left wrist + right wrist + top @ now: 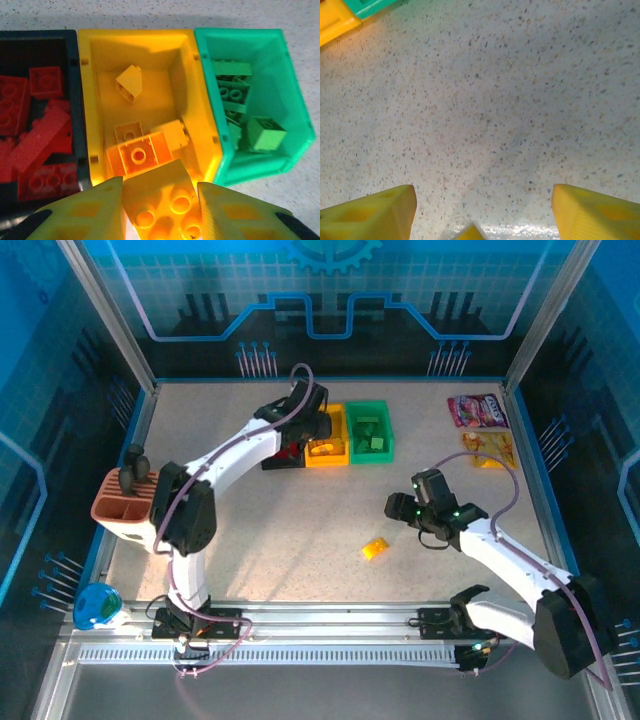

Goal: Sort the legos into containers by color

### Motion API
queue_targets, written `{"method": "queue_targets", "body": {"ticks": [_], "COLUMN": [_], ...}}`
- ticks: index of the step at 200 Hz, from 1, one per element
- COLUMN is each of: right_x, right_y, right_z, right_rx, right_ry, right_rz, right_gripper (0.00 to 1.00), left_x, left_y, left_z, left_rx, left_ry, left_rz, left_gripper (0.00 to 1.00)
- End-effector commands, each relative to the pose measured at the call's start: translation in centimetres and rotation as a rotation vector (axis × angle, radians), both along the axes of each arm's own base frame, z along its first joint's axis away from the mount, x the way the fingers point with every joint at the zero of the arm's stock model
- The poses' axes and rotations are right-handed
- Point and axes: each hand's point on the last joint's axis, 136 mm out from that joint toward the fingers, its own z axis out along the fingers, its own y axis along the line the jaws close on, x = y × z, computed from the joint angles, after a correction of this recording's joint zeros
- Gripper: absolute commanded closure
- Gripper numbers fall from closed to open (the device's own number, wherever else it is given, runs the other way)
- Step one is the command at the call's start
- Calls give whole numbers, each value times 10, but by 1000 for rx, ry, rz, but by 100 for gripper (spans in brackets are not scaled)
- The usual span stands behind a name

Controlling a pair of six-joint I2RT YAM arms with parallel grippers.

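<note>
My left gripper is shut on a yellow lego, studs toward the camera, just over the near end of the yellow container. That container holds several yellow legos. The black container to its left holds red legos, and the green container to its right holds green ones. From above, the left gripper hangs over the row of containers. One yellow lego lies loose on the table. My right gripper hovers up and to the right of it, open, with bare tabletop between its fingers.
Two snack packets lie at the back right. A terracotta-and-cream holder stands at the left edge, and a blue cup sits at the near left corner. A small yellow corner pokes in at the bottom of the right wrist view.
</note>
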Motion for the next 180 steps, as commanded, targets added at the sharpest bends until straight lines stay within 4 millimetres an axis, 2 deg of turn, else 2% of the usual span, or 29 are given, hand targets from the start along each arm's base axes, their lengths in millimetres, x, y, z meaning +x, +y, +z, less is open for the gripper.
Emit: {"method": "queue_targets", "body": {"ticks": [1,41,69,92,99,110,117,148,180], "right_x": [-15,-36,-49,-56,-57,-59,-60,-65,-71], "right_y": [8,11,16,19,20,20,20,17,15], "right_z": [-5,-15,-23,-25,-26,-27,-28,-28,-24], "right_rx": [15,-41,-57,-67,-72,-81,-85,-106,-123], "right_ry": [20,52,75,85,87,88,92,109,114], "right_rz": [47,64,73,80,80,80,80,62,45], "right_gripper": [28,28,27,26,26,25,26,23,20], "left_x": [19,50,62,68,69,70,72,67,46], "left_y": [1,-1,-4,-8,-11,-12,-12,-6,-5], "left_z": [-6,-25,-37,-36,-32,-24,-18,12,52], "left_rx": [33,59,64,58,51,48,52,71,40], "left_ry": [14,40,52,63,63,54,44,-7,-95], "left_rz": [-28,-30,-39,-52,-64,-72,-71,-70,-84], "left_gripper": [64,64,63,58,52,31,24,20,20]}}
